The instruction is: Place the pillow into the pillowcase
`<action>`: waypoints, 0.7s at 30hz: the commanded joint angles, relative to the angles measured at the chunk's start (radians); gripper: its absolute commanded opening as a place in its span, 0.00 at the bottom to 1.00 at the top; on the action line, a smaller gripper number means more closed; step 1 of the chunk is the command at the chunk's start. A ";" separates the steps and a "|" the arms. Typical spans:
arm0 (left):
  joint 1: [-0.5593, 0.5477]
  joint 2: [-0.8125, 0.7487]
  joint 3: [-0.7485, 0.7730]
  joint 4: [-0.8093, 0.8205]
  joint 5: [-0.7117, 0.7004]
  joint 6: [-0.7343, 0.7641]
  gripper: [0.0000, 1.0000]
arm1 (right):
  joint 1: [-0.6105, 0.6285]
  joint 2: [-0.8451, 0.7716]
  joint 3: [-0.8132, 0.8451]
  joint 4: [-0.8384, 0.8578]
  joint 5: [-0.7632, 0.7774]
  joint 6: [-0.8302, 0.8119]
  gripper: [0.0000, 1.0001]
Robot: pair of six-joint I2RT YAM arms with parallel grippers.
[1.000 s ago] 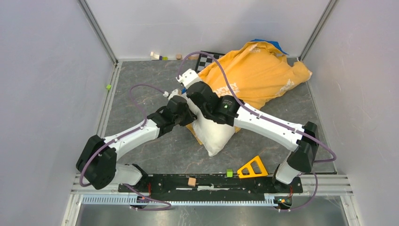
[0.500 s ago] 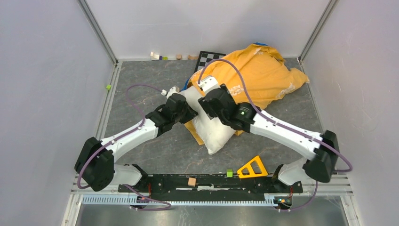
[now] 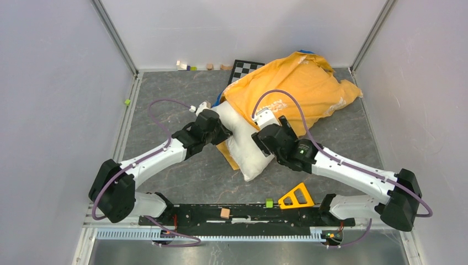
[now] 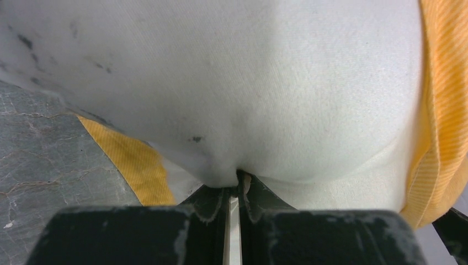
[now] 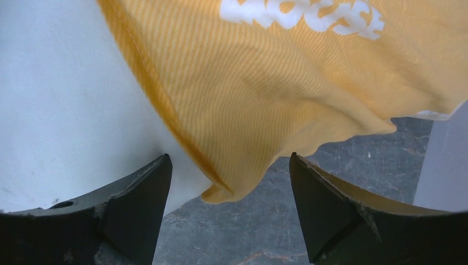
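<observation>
The pillow (image 4: 248, 83) is matt woven cloth, the pillowcase (image 5: 276, 83) finely ribbed cloth.

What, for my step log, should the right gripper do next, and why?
Probably close the right gripper on the pillowcase hem: its jaws stand open around that edge, while the left gripper pinches the partly uncovered pillow, steadying it.

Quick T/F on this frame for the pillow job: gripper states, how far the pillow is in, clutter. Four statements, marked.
1. The left gripper is shut on the pillow. True.
2. The right gripper is shut on the pillowcase. False: it is open, with the pillowcase's edge hanging in its gap.
3. The pillow is fully inside the pillowcase. False: its near end sticks out bare.
4. A yellow triangle lies apart from the pillow. True.
</observation>
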 commanded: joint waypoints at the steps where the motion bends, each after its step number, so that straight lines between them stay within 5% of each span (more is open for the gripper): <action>1: 0.005 0.020 0.051 0.048 -0.021 -0.025 0.02 | 0.001 0.036 0.007 0.047 0.137 0.003 0.81; 7: 0.006 0.020 0.052 0.032 -0.035 -0.014 0.03 | -0.004 0.125 0.112 -0.075 0.410 0.077 0.40; 10: 0.006 0.033 0.056 0.042 -0.023 -0.013 0.02 | 0.006 0.147 0.202 -0.085 0.333 0.051 0.01; 17: -0.014 0.075 0.102 0.069 0.007 -0.016 0.02 | 0.218 0.237 0.463 -0.034 0.045 -0.024 0.00; 21: -0.033 0.089 0.133 0.069 0.012 -0.017 0.03 | 0.225 0.276 0.457 -0.007 0.019 -0.030 0.00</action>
